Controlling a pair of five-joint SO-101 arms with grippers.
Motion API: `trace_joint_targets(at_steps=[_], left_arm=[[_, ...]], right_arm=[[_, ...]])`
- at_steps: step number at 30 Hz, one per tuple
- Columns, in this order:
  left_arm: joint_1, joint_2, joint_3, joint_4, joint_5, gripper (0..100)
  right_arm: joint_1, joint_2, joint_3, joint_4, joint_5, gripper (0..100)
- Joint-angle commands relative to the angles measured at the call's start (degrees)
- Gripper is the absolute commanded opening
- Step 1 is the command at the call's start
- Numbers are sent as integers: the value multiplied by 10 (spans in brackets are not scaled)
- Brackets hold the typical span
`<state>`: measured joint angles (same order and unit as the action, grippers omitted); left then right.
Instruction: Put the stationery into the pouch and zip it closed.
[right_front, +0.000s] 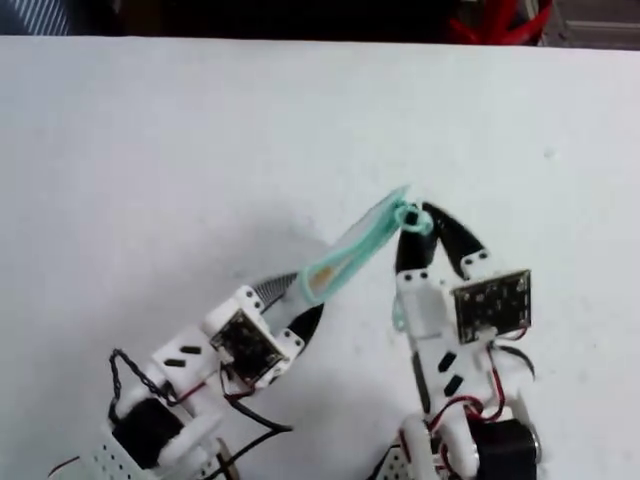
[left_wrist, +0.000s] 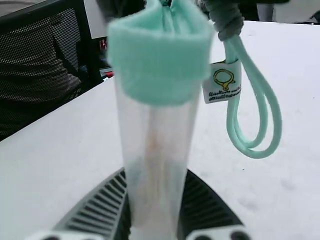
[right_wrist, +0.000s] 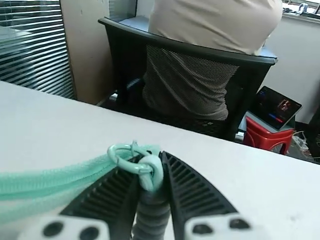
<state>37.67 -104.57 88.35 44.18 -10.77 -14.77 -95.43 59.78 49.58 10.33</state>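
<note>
We see the pouch (right_front: 355, 245) just right of the middle of the high view, lifted off the white table (right_front: 150, 150) and slanting from lower left to upper right between the two arms. It is a narrow clear sleeve with mint-green trim. The left gripper (right_front: 295, 300), coming in from the lower left corner, is clamped on the pouch's lower end. In the left wrist view the clear body runs up between its two ribbed jaws to a mint fabric cap. The right gripper (right_front: 412, 222), reaching up from the lower right, is closed at the pouch's upper tip. In the right wrist view its black jaws pinch together on a small mint ring (right_wrist: 131, 155) at the end of the green zip edge. A yellowish item (right_front: 322, 272) shows through the clear wall near the lower end, but we cannot tell what it is. A mint cord loop (left_wrist: 255, 115) hangs beside the cap, with a small white tag (left_wrist: 222, 81) next to it. We cannot tell whether the zip is shut.
</note>
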Motion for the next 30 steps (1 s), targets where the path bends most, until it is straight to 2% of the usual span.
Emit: trace_joint_targets(at_steps=[1, 5, 13, 20, 22, 26, 30], left_arm=[[-6, 5, 1, 2, -4, 22], [-5, 5, -3, 17, -4, 22], [-5, 5, -3, 16, -4, 22], [-9, 5, -3, 16, -4, 22], [-9, 5, -3, 16, -4, 22], [-9, 5, -3, 16, -4, 22], [-9, 5, -4, 16, -6, 22]], right_arm=[[-69, -13, -42, 41, -2, 18], [-157, -13, -45, 71, -1, 18], [-318, 7, -44, 74, 57, 18], [-414, 87, -85, 90, 62, 18], [-420, 97, -93, 98, 63, 18], [-367, 93, -96, 109, 63, 24], [-344, 95, -91, 149, 63, 111]])
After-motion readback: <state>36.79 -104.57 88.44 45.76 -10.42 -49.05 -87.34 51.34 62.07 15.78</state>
